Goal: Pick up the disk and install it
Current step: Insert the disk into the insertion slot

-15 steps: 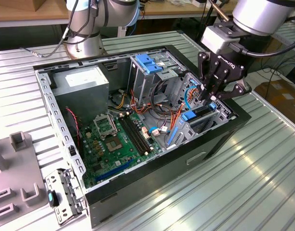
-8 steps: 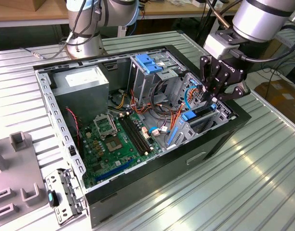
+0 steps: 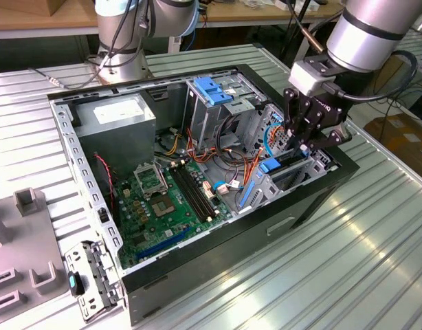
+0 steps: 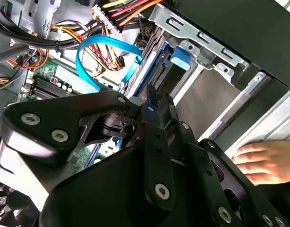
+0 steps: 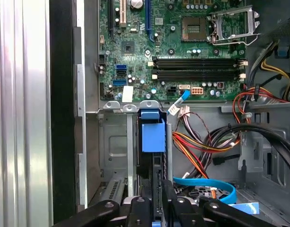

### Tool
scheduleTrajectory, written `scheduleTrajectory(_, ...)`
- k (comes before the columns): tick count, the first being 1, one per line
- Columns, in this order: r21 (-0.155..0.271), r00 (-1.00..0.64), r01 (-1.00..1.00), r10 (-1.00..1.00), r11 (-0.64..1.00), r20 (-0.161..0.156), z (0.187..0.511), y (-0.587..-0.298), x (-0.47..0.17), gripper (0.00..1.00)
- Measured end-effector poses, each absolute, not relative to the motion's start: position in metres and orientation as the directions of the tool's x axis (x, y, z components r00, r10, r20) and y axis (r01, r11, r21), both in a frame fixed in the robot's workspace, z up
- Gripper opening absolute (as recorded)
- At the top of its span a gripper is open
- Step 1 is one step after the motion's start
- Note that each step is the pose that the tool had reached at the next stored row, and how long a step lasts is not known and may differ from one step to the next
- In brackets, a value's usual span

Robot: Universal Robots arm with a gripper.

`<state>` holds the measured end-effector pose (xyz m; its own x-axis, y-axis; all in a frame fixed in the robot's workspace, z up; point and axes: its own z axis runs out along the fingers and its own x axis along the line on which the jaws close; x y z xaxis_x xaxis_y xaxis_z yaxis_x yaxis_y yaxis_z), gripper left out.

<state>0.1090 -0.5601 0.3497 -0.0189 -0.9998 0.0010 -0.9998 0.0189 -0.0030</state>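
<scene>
The disk [image 5: 153,142] stands on edge in a narrow bay at the front of the open computer case [image 3: 80,158], its blue plastic rail [image 5: 152,128] facing outward. In the second wrist view the disk [image 4: 160,71] sits down between the bay's metal walls, blue tab [image 4: 181,58] at its end. My gripper [image 3: 298,146] hangs straight over that bay in the exterior view. In the first wrist view my gripper [image 5: 157,201] has its black fingers [image 5: 141,208] close on either side of the disk's edge, shut on it.
The motherboard [image 3: 163,206] lies on the case floor, with a grey power-supply box [image 3: 118,113] and a metal cage with a blue handle [image 3: 211,89] behind. A blue flat cable [image 4: 107,45] and wire bundles crowd the bay. A person's hand [image 4: 263,163] rests on the table beside the case.
</scene>
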Motion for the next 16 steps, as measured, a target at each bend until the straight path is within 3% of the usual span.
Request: scheduleTrajectory(16, -0.003, -0.019, -1.000, -1.000, 0.019, -0.002, 0.338, -0.560, 0.111, 0.24)
